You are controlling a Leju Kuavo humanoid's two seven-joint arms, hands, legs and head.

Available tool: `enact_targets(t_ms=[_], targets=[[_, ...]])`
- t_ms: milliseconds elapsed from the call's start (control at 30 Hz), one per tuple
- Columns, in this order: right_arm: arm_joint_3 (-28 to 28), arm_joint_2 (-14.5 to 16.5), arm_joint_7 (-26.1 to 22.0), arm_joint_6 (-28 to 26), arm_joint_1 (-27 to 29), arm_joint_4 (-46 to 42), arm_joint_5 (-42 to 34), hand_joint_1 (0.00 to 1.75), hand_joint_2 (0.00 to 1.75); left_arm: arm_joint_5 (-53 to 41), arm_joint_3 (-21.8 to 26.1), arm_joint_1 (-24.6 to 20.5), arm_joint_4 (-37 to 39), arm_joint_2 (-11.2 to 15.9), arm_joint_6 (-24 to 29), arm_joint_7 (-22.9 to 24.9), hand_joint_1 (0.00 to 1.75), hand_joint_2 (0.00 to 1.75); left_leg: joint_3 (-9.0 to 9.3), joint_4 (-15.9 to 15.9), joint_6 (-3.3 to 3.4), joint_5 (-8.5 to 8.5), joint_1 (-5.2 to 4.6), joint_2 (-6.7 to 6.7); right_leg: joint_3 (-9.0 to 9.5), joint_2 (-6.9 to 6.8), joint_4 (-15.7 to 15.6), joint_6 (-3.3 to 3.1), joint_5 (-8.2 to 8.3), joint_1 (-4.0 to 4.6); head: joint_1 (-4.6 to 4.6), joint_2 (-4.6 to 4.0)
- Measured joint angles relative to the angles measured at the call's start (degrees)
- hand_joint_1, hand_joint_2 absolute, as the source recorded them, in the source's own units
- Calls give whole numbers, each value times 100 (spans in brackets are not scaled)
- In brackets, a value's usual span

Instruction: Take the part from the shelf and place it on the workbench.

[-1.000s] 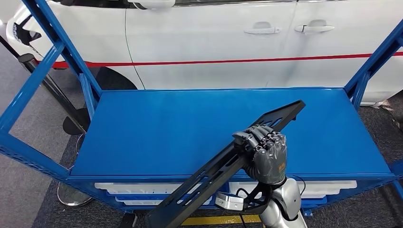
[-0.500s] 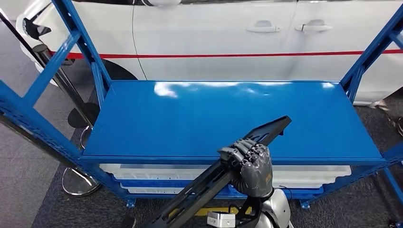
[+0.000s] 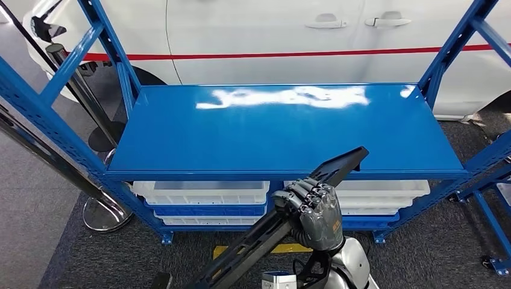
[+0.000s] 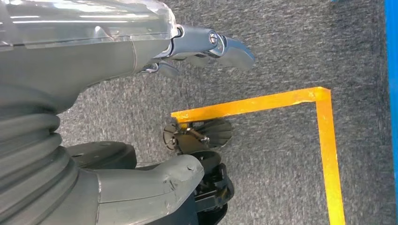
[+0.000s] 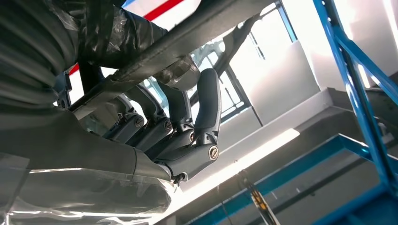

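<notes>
While the long black part (image 3: 283,220) is carried in front of the body, it is gripped by the right hand (image 3: 313,211), whose fingers are wrapped over its upper edge nearer its far end. In the right wrist view the dark fingers (image 5: 187,117) are seen curled around the part's flat bar (image 5: 187,35), so the hold is a full wrap and not a pinch. The part slants from low on the near left up to the far right, where its tip (image 3: 349,158) overlaps the near edge of the blue shelf (image 3: 181,138) in the picture; whether it touches cannot be told. The part is judged to be stiff, since it keeps a straight line along its whole span, and fairly light, since it is pierced by long slots. Because much of its length hangs out on the near side of the grip, it is likely to swing or twist, and a hold near the middle, unlike now, is thought best. The left hand (image 4: 206,47) hangs over the grey carpet with its fingers loosely apart and nothing in them. A yellow tape line (image 4: 324,140) is laid on the floor, white bins (image 3: 205,192) are stored under the shelf, and a white car (image 3: 289,36) stands beyond.
</notes>
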Motion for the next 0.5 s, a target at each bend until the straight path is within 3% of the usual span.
enact_targets(t_ms=[67,133,167,200,233,300,367,400,433,500], targets=[[0,3,-56,0,-7,-13,102,175,175,-15,-1,5,0,1,-8,11,0,175,-136,409,-58,-506,24,-12,-144,-23,-16,-90,144,-8,0,0],[-7,22,-173,0,-1,-33,286,175,175,-43,-4,0,0,0,-16,20,0,175,-266,1097,-98,-1041,33,-11,-326,-27,-6,-120,284,11,0,0],[-14,39,-245,0,9,-44,380,175,175,-54,-6,-5,0,-1,-19,26,0,175,-270,1378,-106,-1124,35,-11,-424,-27,3,-121,353,21,0,0],[-21,59,-312,0,20,-52,449,175,175,-61,-8,-10,0,-2,-21,32,0,175,-201,1508,-102,-1061,34,-11,-522,-28,15,-119,422,30,0,0],[-29,78,-363,0,29,-60,495,175,175,-64,-10,-14,0,-3,-24,38,0,175,-42,1452,-87,-899,33,-11,-617,-28,28,-113,488,39,0,0],[-55,112,-432,0,41,-75,544,175,175,-68,-11,-27,-2,-2,-26,45,0,175,536,827,-17,-668,16,-15,-771,-24,55,-91,608,54,0,0],[-103,146,-484,-1,47,-103,570,175,175,-68,-12,-57,-9,-2,-26,48,0,175,1114,-4,55,-777,-17,-19,-841,-29,62,-45,721,63,1,0],[-125,165,-504,-1,48,-114,573,175,175,-68,-13,-72,-11,-5,-26,48,0,175,1255,-251,80,-853,-38,-20,-852,-36,50,-14,781,59,0,0],[-142,181,-519,-1,50,-122,573,175,175,-68,-14,-81,-13,-9,-26,48,0,175,1285,-367,98,-853,-50,-20,-855,-43,27,21,847,54,-1,0],[-173,204,-539,-1,63,-124,570,175,175,-66,-14,-83,-13,-22,-28,52,0,175,1196,-400,162,-718,-30,6,-891,-29,37,85,832,41,-1,0]])
